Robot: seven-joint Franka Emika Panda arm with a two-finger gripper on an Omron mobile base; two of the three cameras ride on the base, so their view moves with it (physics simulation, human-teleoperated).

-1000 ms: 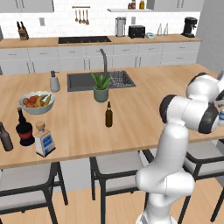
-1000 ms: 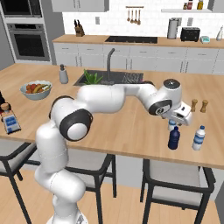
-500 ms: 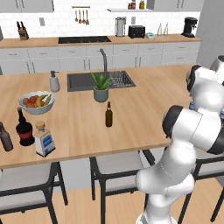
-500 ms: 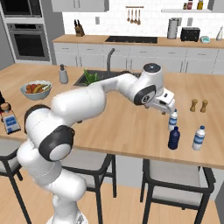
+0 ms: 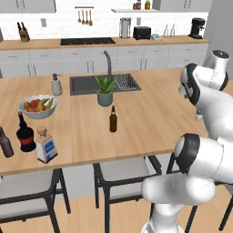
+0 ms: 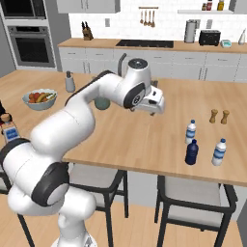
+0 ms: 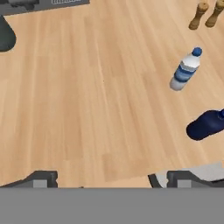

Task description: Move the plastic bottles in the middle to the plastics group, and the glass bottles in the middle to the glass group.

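My gripper (image 6: pixel 155 107) hangs open over bare counter near the middle of the island, nothing between its fingertips (image 7: pixel 41 178). The stubby dark-blue plastic bottle (image 6: pixel 192 152) stands to its right beside two white blue-labelled bottles (image 6: pixel 191 131) (image 6: pixel 219 152). The hand view shows the blue bottle (image 7: pixel 205 124) and one white bottle (image 7: pixel 186 70) at right. The slim brown beer bottle (image 5: pixel 113 119) stands alone mid-counter. The square clear bottle with a tan stopper (image 5: pixel 45 144) stands at the left next to the round-bellied black bottle (image 5: pixel 25 134) and a plain dark-brown bottle (image 5: pixel 5 142).
Two wooden-topped shakers (image 6: pixel 219 116) stand behind the plastics. A potted plant (image 5: pixel 105 91) sits in front of the sink (image 5: pixel 102 83), with a grey soap dispenser (image 5: pixel 56 84) and a fruit bowl (image 5: pixel 37 105) to the left. Stools stand under the near counter edge.
The arm has swung left and back from above the white bottle behind the dark-blue one to the middle of the island. The jaws stayed open, and the blue bottle stays standing beside the white ones.
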